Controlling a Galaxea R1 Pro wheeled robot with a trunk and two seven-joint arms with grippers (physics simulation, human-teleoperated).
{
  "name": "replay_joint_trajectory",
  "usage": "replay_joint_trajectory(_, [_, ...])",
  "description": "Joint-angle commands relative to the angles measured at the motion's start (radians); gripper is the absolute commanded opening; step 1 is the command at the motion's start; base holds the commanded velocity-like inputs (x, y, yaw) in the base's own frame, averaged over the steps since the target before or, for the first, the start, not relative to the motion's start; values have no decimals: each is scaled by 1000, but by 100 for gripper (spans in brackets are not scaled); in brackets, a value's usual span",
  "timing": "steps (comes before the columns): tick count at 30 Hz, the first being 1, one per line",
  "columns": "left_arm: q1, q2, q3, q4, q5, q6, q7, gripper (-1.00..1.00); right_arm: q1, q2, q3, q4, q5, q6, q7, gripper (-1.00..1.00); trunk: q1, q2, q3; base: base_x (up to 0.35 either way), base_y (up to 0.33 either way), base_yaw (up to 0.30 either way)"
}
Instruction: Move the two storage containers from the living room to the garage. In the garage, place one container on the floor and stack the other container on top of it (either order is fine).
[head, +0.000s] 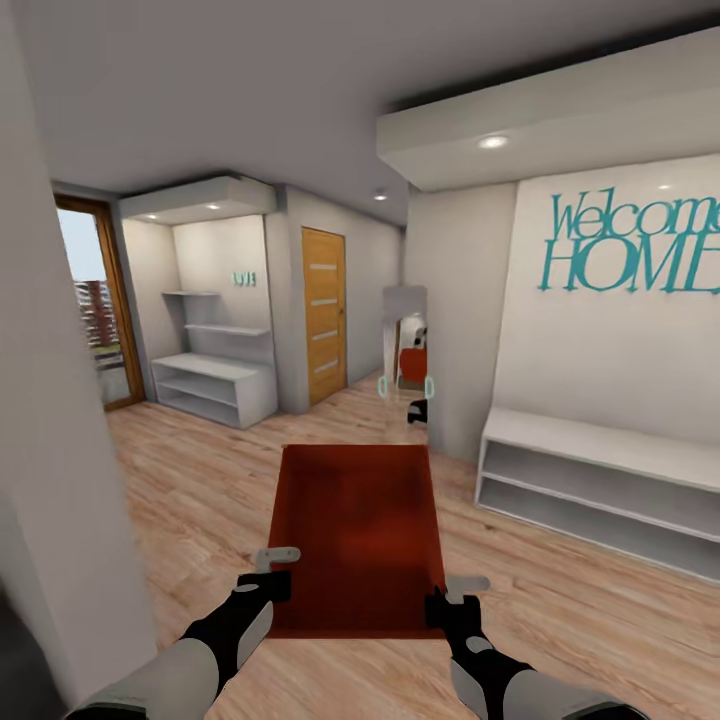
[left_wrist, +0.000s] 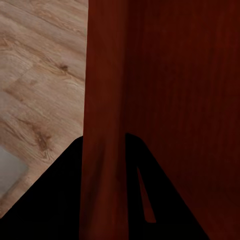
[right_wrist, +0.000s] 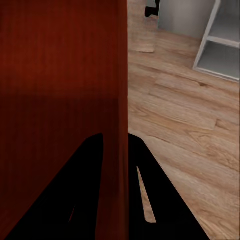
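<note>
One orange-red storage container (head: 355, 530) hangs level in front of me above a light wood-plank floor, its open top towards my head camera. My left gripper (head: 268, 583) is shut on its left wall near the close corner, and my right gripper (head: 447, 600) is shut on its right wall. In the left wrist view the thin red container wall (left_wrist: 102, 100) runs between the dark fingers of the left gripper (left_wrist: 102, 147). The right wrist view has the container wall (right_wrist: 117, 75) pinched the same way in the right gripper (right_wrist: 116, 142). The garage is out of view.
A white wall corner (head: 50, 480) stands close on my left. A low white shelf bench (head: 590, 480) lines the right wall under a teal sign. Ahead are a narrow mirror (head: 404, 345), a wooden door (head: 324, 315) and white shelving (head: 215, 385). Open plank floor (head: 200, 480) stretches forward.
</note>
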Motion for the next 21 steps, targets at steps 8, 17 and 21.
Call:
replay_joint_trajectory(8, [-2, 1, 72, -4, 7, 7, 11, -100, 0, -3, -32, 0, -33, -9, -10, -100, 1, -1, -2, 322, 0, 276])
replay_joint_trajectory(17, [-2, 1, 72, -4, 7, 7, 11, -100, 0, -4, -32, 0, -35, -9, -10, -100, 1, -1, -2, 322, 0, 144])
replay_joint_trajectory(21, [-2, 1, 72, -4, 7, 7, 11, -100, 0, -3, -32, 0, -34, -9, -10, -100, 1, -1, -2, 322, 0, 8])
